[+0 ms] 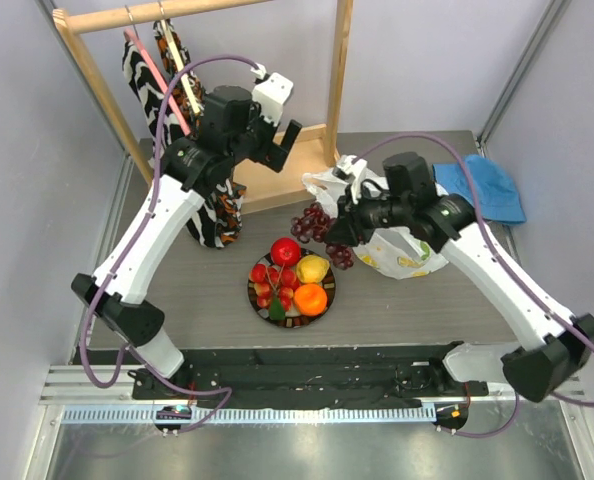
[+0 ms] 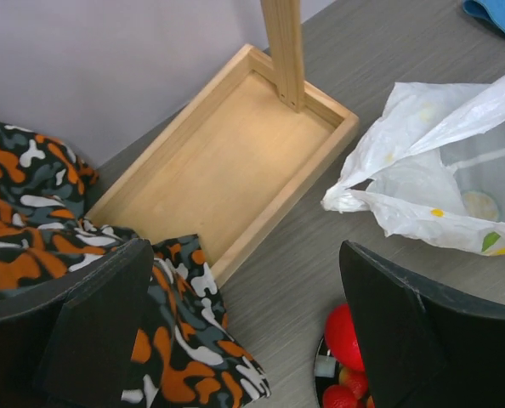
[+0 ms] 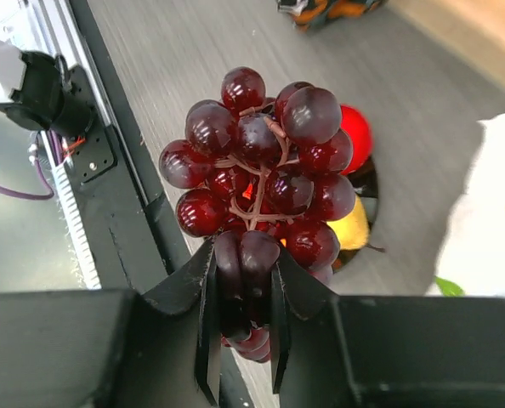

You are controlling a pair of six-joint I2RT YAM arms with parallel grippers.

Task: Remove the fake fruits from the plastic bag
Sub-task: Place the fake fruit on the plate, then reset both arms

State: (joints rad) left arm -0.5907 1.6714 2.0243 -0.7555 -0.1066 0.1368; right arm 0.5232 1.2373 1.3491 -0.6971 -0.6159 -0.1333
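My right gripper [image 3: 244, 340] is shut on the lower grapes of a dark purple grape bunch [image 3: 261, 161]. It holds the bunch [image 1: 319, 226] in the air between the plastic bag [image 1: 402, 250] and a black plate [image 1: 251, 292]. On that plate lie a red apple [image 1: 285, 251], a yellow lemon [image 1: 313, 268], an orange [image 1: 310, 298] and red berries [image 1: 272, 280]. The crinkly white bag [image 2: 431, 187] lies slack on the table, its inside partly visible. My left gripper [image 2: 261, 331] is open and empty, up near the wooden tray [image 2: 227, 170]. The apple [image 2: 346, 336] shows by its right finger.
A wooden rack [image 1: 337, 70] stands at the back on its tray base, with a camouflage cloth [image 1: 217, 205] hanging from it onto the table. A blue hat [image 1: 482, 188] lies at the back right behind the bag. A black rail [image 1: 307, 380] runs along the near edge.
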